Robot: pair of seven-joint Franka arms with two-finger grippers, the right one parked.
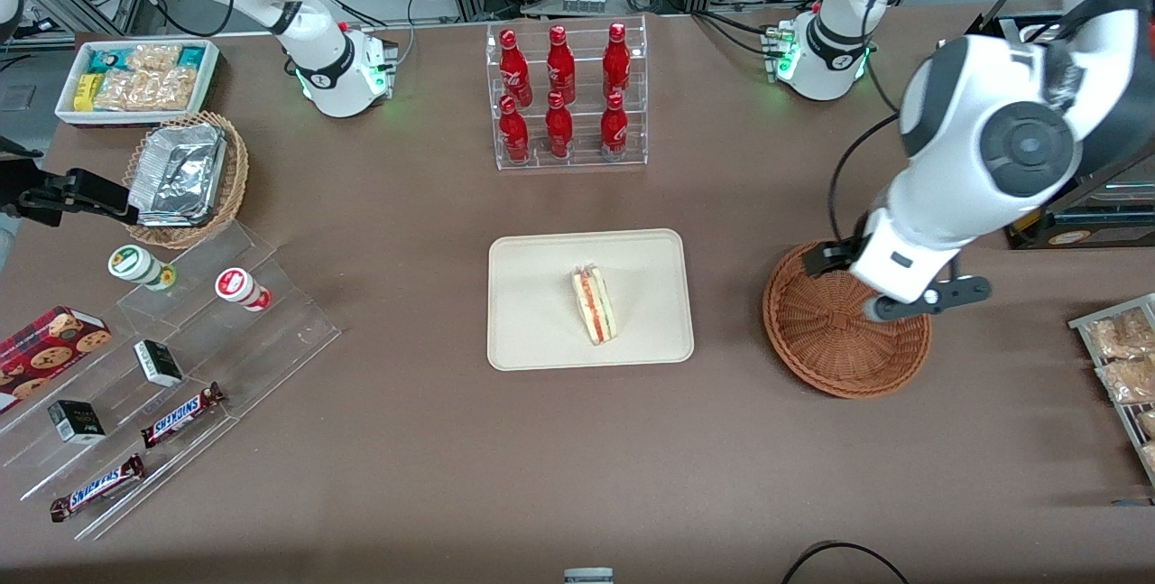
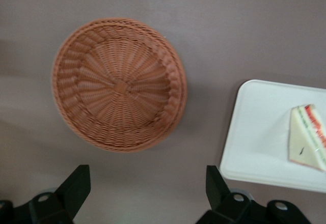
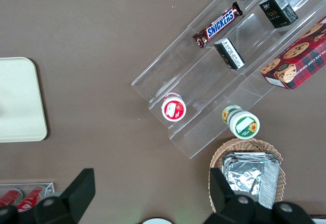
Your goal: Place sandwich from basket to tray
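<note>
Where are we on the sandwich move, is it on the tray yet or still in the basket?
It looks done. The sandwich lies on the tray, near its middle. The basket holds nothing. The gripper is open, holds nothing and hangs above the table beside the basket. Nothing is in hand; at most the arm may need to pull back.

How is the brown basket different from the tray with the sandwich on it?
The basket is round, woven and reddish-brown; the tray is a flat, smooth, cream rectangle with rounded corners. The basket holds nothing, while the tray carries the sandwich. The basket sits under the left arm's open gripper; the tray lies beside it, toward the middle of the table. Both rest flat on the brown table and have a raised rim.
</note>
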